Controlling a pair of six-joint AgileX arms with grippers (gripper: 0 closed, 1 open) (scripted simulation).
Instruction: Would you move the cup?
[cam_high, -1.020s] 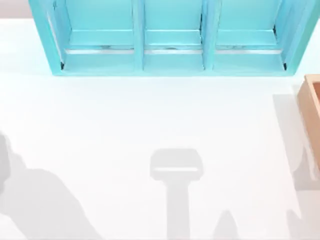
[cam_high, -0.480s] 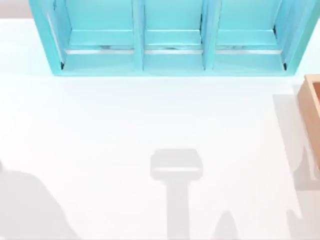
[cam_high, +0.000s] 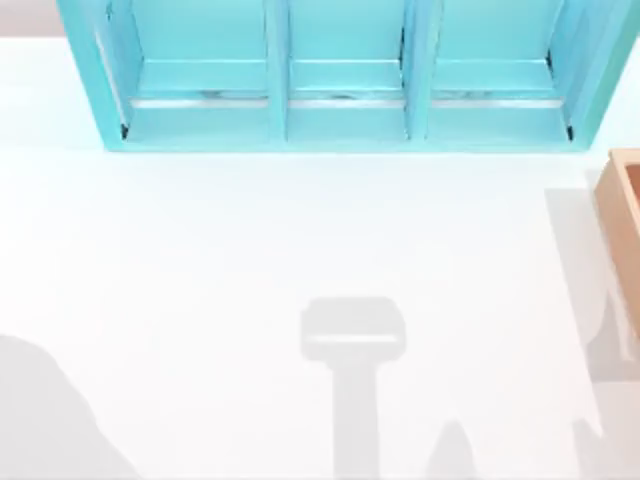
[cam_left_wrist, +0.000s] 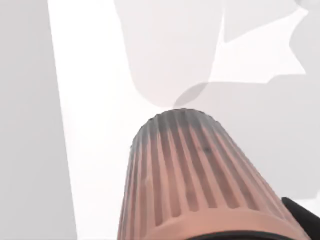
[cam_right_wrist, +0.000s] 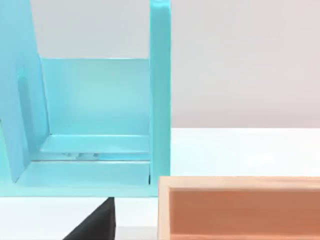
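Caught mid-carry, by the look of it: in the left wrist view, close up against the camera, the cup (cam_left_wrist: 200, 185), reddish-brown and ribbed, base pointing away toward the white table (cam_left_wrist: 90, 100), with its own small shadow (cam_left_wrist: 192, 93) cast on the surface beyond. Judged to be lifted and clamped in the left gripper (cam_left_wrist: 215, 235), going by a dark sliver of finger (cam_left_wrist: 301, 216) beside the rim. Lifting therefore seems done; carrying and setting down left to do, with no destination given by the task. From above, a different account: the turquoise shelf (cam_high: 345, 85) across the upper part of the frame with three open bays, the tan wooden box (cam_high: 625, 215) cut off at the right edge, and a broad grey arm shadow (cam_high: 45, 415) in the lower left corner, hinting at where the loaded arm hangs. Layout supplied by the top view, then, and the hold on the cup by the left wrist view. From the right wrist view, added detail of the shelf's end bay with the box just beside it and a dark wedge (cam_right_wrist: 95, 225) near them. Cannot tell the right gripper's state; parked off toward the right side, judging by the shadows there.
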